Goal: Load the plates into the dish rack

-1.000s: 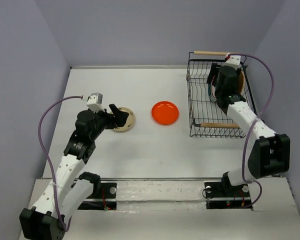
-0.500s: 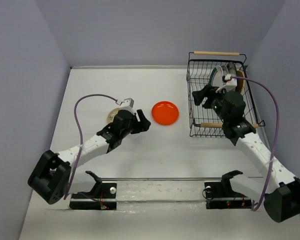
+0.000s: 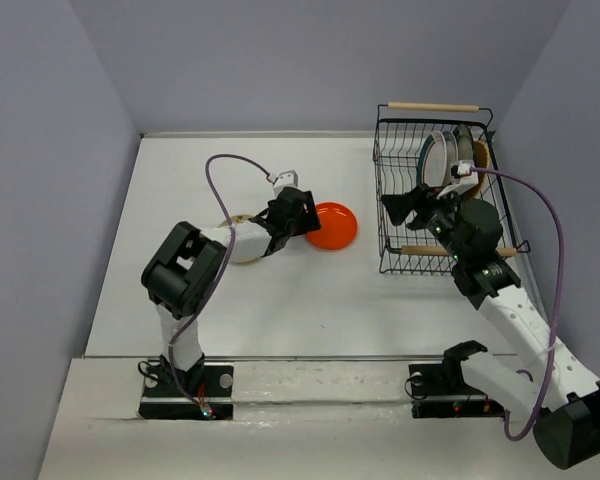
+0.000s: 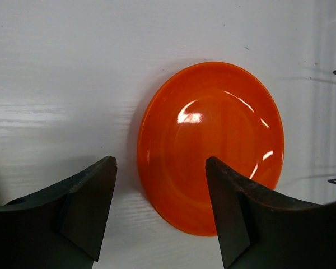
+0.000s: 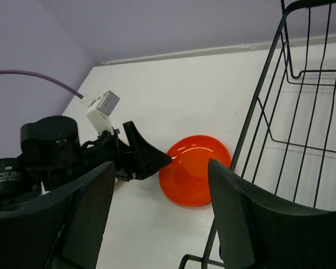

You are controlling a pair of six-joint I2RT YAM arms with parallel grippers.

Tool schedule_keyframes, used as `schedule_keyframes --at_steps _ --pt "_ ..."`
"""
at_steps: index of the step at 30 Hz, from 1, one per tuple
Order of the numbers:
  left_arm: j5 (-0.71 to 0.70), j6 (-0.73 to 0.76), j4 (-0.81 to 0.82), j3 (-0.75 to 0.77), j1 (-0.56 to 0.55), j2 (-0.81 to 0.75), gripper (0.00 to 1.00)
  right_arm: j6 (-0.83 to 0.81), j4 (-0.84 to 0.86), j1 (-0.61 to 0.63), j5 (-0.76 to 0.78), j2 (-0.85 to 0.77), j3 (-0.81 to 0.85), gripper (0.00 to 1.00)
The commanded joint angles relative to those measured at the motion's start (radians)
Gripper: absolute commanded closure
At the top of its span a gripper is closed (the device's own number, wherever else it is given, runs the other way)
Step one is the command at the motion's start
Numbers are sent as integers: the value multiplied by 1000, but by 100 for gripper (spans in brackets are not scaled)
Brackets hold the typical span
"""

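Orange-red plate [image 4: 213,145]: small, round, glossy, with a shallow well and a low raised rim. Bright highlights sit on the glaze.

Location: flat on the white surface [image 3: 280,320], right way up, just beside the dish rack [image 3: 430,266] on its left and outside it.

Handling, as judged: rigid and light, and likely breakable if it is ceramic or glass. The glaze looks slick, so a shallow pinch could slide off. The rim is the only hold. One finger would have to get under the lip while the other presses on the inner slope, at the edge nearest the arm. Lying flat, it offers little room underneath.

Left gripper [image 4: 159,162]: fingers spread wide with nothing between them. It sits low over the near left edge of the plate, and contact cannot be made out.

Right gripper [image 5: 159,168]: fingers apart and empty, held at the left side of the rack and facing the orange-red plate.

Dish rack: black wire basket with pale wooden bar handles, at the right of the surface.

Other plates: a white plate with a teal rim [image 3: 438,150] and a woven tan plate [image 3: 483,155] stand on edge at the far end of the rack. The count there is unclear. A small beige plate [image 3: 250,256] lies on the surface, largely hidden beneath the left arm.

Status, as judged: two plates are not yet loaded.
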Motion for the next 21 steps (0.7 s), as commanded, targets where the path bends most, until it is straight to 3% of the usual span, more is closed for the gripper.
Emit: schedule_keyframes --at_steps 1,6,8,9,12,18,21 --pt "-51 18 -12 105 19 84 26 13 56 4 -37 -15 -7 28" --pt "10 13 16 142 46 168 39 21 66 4 -52 -4 -11 29" --pt "42 8 36 136 52 193 52 25 72 4 -60 3 -11 29" --pt "47 7 59 131 52 197 67 25 72 4 -61 5 -11 29" --pt "54 1 80 116 55 205 94 25 72 4 -63 9 -11 29" --pt "53 1 142 3 78 106 94 21 79 4 -107 28 -8 29" --pt "51 -2 174 -95 92 -64 94 7 92 4 -198 66 6 28"
